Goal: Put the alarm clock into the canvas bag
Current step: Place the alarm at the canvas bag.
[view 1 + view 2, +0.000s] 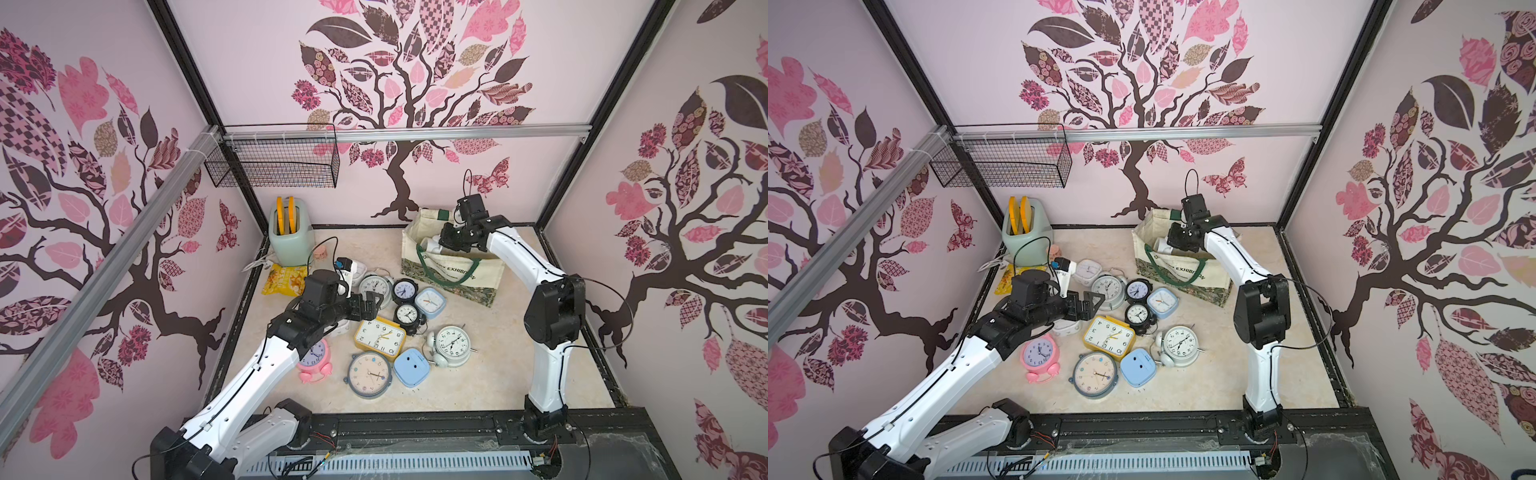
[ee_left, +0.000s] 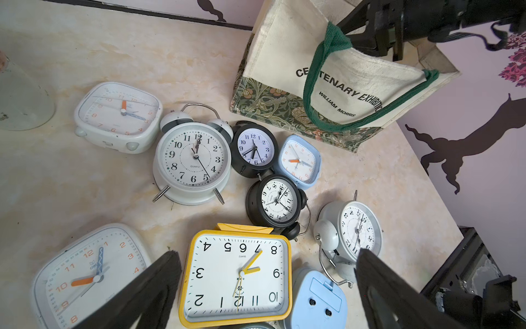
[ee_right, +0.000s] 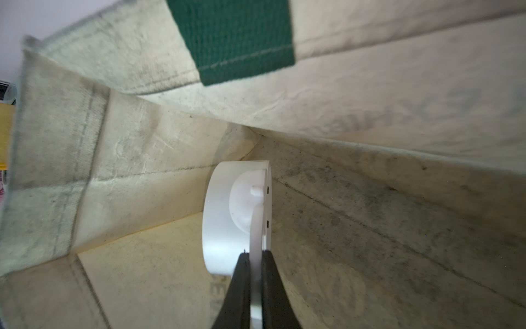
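Pale-green toaster (image 1: 291, 239) and a yellow snack packet (image 1: 284, 280) sit at far left; the left arm (image 1: 257, 365) covers part of the packet. The left gripper (image 1: 372, 302) hangs above the clock pile (image 1: 399, 324), fingers spread wide and holding nothing. A yellow clock (image 2: 236, 276) lies directly beneath it, and the arm hides part of a pink clock (image 1: 316, 359). To the right of the pile stands the canvas bag (image 1: 440, 266). The right gripper (image 3: 254, 256) is inside it, fingers clamped on the thin handle of the white alarm clock (image 3: 222, 216), between the bag walls. Clock face not visible; contact with the bag floor cannot be determined.
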### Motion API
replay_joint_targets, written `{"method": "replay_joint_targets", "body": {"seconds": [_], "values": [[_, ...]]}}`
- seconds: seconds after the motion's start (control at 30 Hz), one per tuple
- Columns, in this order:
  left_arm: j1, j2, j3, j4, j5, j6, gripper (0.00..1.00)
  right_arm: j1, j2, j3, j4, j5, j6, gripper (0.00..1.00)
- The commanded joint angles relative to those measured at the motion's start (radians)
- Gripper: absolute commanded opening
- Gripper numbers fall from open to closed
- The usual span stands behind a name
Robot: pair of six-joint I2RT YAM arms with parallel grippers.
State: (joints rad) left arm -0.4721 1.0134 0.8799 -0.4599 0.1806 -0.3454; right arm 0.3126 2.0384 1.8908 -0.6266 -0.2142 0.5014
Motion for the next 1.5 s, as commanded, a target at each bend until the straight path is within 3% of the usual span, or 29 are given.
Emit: {"method": "replay_joint_targets", "body": {"seconds": [0.0,0.17,0.27,0.3,0.43,0.7,0.9,1.17,1.47], "values": [[-0.003,-0.006,-0.022,0.023,0.007,0.008,0.98,0.008,0.043,-0.012,0.045,-0.047,0.028,0.00],[-0.003,-0.002,-0.023,0.025,-0.001,0.006,0.98,0.007,0.081,-0.023,0.064,-0.031,0.028,0.00],[-0.003,-0.002,-0.022,0.019,-0.023,0.005,0.98,0.002,0.110,-0.014,0.044,-0.017,0.029,0.07],[-0.003,-0.001,-0.021,0.014,-0.033,0.004,0.98,-0.002,0.115,-0.013,0.040,-0.016,0.031,0.15],[-0.003,0.004,-0.016,-0.007,-0.081,-0.006,0.98,-0.004,0.088,-0.023,0.034,0.009,0.023,0.28],[-0.002,0.030,0.007,-0.070,-0.168,-0.028,0.98,-0.003,-0.125,-0.104,0.088,0.084,0.013,0.49],[0.012,0.057,0.065,-0.212,-0.256,-0.092,0.98,-0.001,-0.298,-0.226,0.138,0.125,0.020,0.66],[0.169,0.134,0.089,-0.405,-0.277,-0.251,0.98,0.054,-0.529,-0.407,0.198,0.175,0.041,0.99],[0.184,0.361,0.176,-0.467,-0.325,-0.282,0.98,0.166,-0.696,-0.541,0.175,0.129,-0.006,1.00]]}}
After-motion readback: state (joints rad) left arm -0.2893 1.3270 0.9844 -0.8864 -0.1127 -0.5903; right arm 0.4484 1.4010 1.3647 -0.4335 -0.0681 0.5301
